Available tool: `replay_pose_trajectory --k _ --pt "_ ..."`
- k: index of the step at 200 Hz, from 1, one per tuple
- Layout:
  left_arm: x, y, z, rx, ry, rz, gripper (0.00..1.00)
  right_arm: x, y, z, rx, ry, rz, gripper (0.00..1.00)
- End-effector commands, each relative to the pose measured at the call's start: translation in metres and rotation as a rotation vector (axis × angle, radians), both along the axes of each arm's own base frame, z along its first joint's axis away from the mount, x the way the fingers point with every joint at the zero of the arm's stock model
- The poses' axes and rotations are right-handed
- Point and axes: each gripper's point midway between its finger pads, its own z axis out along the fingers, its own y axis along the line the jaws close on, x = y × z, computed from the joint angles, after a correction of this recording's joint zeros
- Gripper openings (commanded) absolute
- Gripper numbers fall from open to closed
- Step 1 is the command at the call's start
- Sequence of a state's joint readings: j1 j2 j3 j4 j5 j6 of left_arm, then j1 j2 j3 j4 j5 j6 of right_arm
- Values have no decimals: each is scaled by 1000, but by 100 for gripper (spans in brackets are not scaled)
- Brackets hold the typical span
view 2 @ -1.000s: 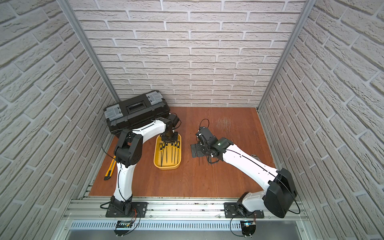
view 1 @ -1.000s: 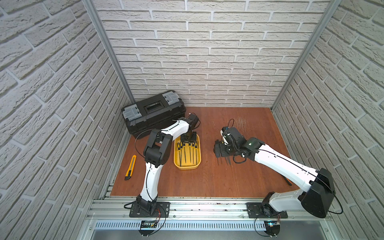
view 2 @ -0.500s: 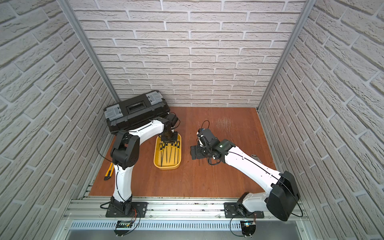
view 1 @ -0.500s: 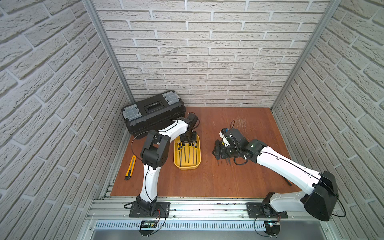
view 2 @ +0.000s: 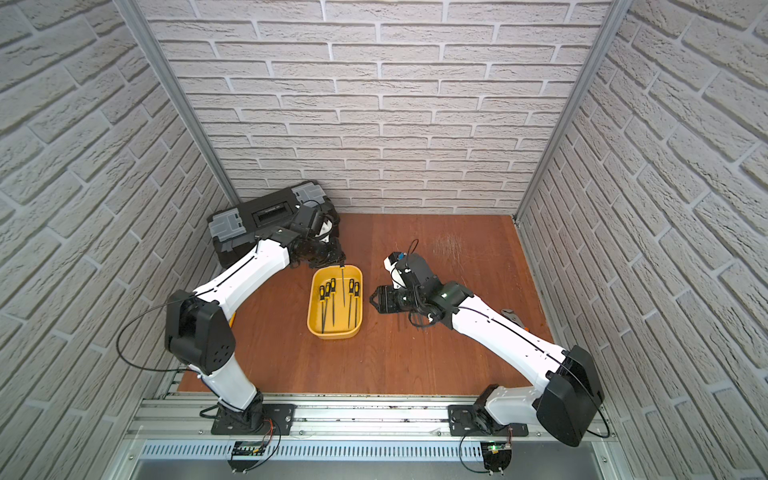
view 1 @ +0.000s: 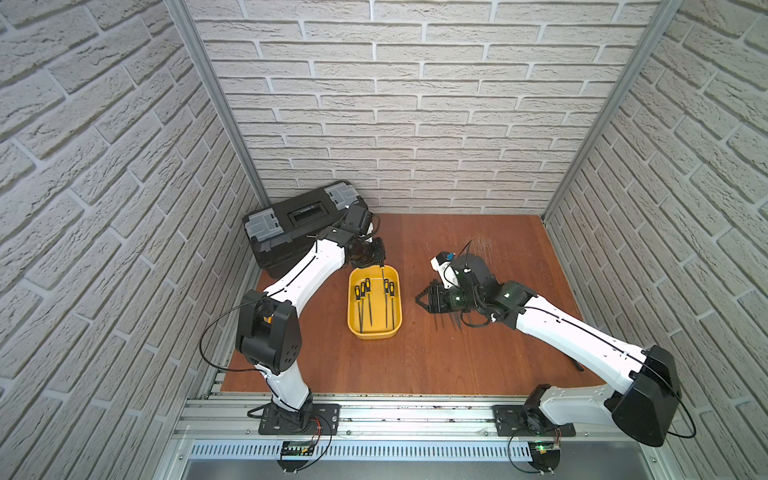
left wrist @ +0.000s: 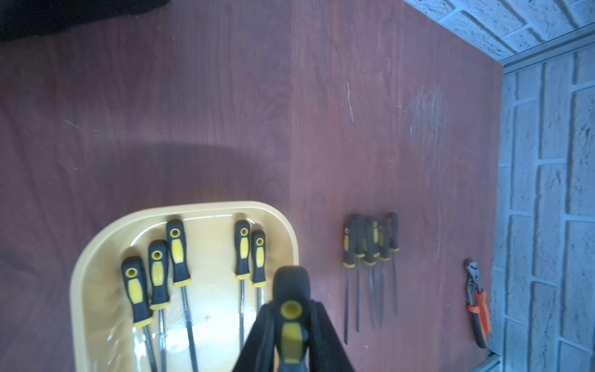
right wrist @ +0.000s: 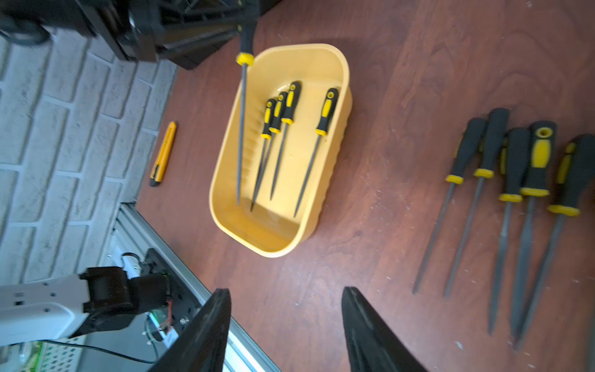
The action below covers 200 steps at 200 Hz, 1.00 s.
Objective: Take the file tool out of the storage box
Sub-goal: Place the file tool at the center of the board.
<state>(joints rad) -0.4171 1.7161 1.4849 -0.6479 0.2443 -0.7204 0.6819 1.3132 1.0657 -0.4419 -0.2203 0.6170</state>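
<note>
The yellow storage box [view 1: 374, 335] [view 2: 332, 335] [left wrist: 206, 205] [right wrist: 280, 254] stands mid-table in both top views. My left gripper [view 1: 374, 255] [view 2: 332, 259] [left wrist: 291, 307] hangs over its far end, shut on the black-and-yellow handle of a file tool [view 1: 382, 275] [view 2: 342, 277] [left wrist: 291, 322] [right wrist: 241, 128]. The file's shaft slants down with its tip inside the box. Several more files [view 1: 370, 299] [left wrist: 177, 254] [right wrist: 286, 106] lie in the box. My right gripper [view 1: 419, 297] [view 2: 373, 300] [right wrist: 286, 291] is open and empty, right of the box.
Several files [left wrist: 370, 241] [right wrist: 515, 180] lie in a row on the table under my right arm. A black toolbox [view 1: 299, 224] sits at the back left. A yellow utility knife [right wrist: 164, 154] lies near the left wall, orange pliers [left wrist: 476, 302] near the right wall.
My left gripper has risen from the box's far end with the file's handle in it. The right gripper's jaws have come closer together, and it has shifted a little towards the box.
</note>
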Motion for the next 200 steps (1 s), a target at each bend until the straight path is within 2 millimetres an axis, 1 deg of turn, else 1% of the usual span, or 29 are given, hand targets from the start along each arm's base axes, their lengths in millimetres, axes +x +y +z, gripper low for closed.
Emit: replay_pose_trajectory --k 1,32,62,103,138,176,200 --pt "0 -12 9 -115 -12 6 11 7 24 15 100 -26 28 56" --pt "-4 -14 17 -159 -20 12 11 15 41 14 141 -20 50 49" --pt "-7 -14 30 -184 -38 8 11 23 50 8 135 -13 62 44" --pt "-11 -16 40 -217 -46 6 11 33 59 -4 113 -2 71 40" --pt "-14 -16 42 -217 -48 4 11 36 68 -3 129 4 86 38" --pt "-14 -17 42 -220 -47 2 11 37 72 1 133 0 97 35" --pt "-14 -17 44 -221 -49 2 11 37 76 -2 132 7 105 33"
